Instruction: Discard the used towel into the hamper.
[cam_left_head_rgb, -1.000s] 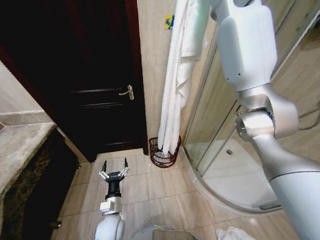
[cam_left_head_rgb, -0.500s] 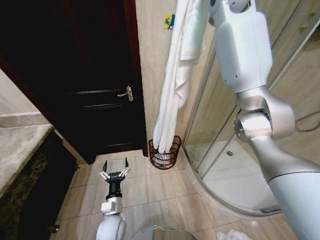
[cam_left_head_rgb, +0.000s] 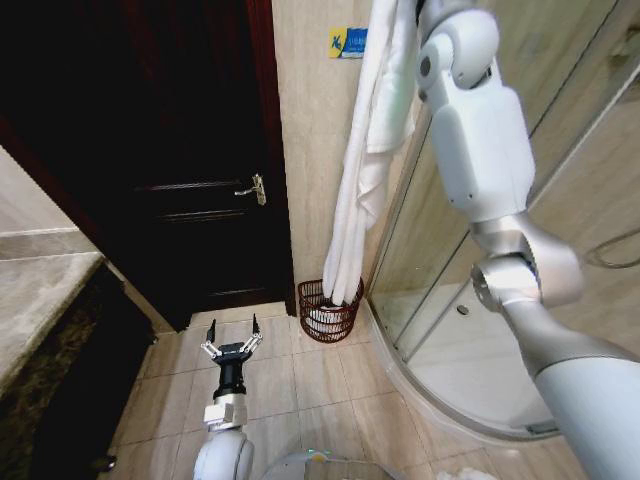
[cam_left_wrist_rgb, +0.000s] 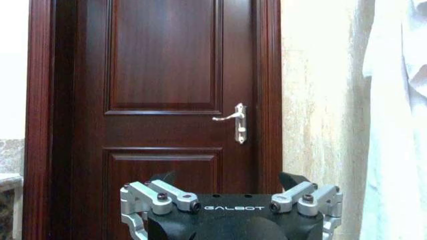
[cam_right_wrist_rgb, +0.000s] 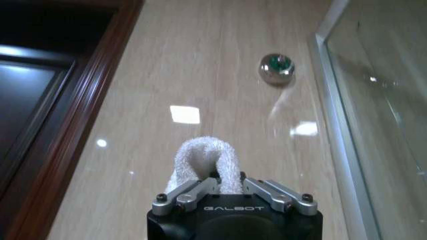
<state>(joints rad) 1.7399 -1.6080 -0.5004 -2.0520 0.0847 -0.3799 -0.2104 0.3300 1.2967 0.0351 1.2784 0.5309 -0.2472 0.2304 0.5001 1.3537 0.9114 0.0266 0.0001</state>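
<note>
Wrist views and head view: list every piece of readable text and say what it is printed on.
"GALBOT": on the left gripper, on its black body.
"GALBOT": on the right gripper, on its black body; its fingers pinch the towel.
Blue and yellow wall sign above the hamper: too small to read.

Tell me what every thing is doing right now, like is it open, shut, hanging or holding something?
Towel: hanging long from the right gripper, bottom end in the hamper.
Hamper: upright on the floor by the wall.
Right gripper: raised high, shut on the towel.
Left gripper: low over the floor tiles, open, holding nothing.
Door: shut.
</note>
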